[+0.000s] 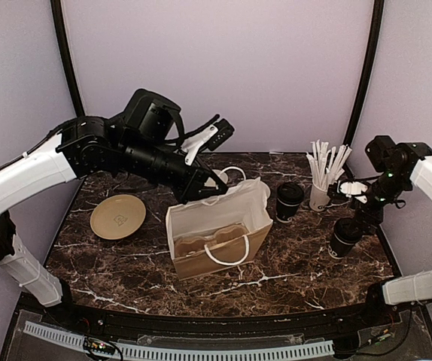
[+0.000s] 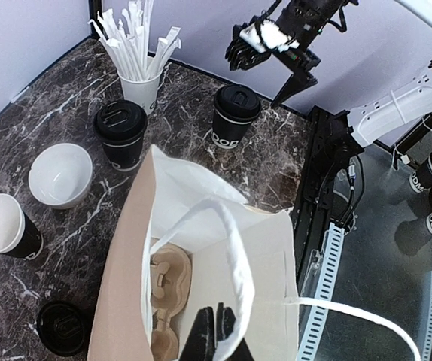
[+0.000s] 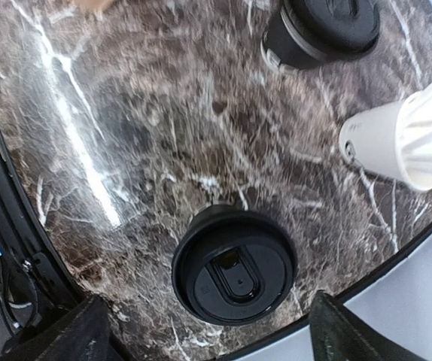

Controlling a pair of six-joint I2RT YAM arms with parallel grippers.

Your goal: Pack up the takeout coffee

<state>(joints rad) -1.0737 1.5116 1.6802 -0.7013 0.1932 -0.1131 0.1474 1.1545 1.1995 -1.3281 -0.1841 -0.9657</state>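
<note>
A brown paper bag (image 1: 220, 226) stands open mid-table with a cardboard cup carrier (image 2: 163, 289) inside. My left gripper (image 2: 216, 331) is shut on the bag's white back handle (image 2: 235, 256), holding the mouth open. Two lidded black coffee cups stand to the bag's right. My right gripper (image 3: 212, 338) is open above the nearer one (image 3: 235, 274) (image 1: 346, 237), a finger on each side and not touching it. The other lidded cup (image 1: 289, 201) (image 2: 122, 131) stands beside the bag. An uncovered black cup (image 2: 5, 226) and a loose black lid (image 2: 64, 327) sit behind the bag.
A white cup of wrapped straws (image 1: 320, 197) stands at the back right, close to both lidded cups. A low white bowl (image 2: 60, 174) sits behind the bag. A tan plate (image 1: 117, 216) lies at the left. The table's right edge (image 3: 397, 248) runs just beside the nearer cup.
</note>
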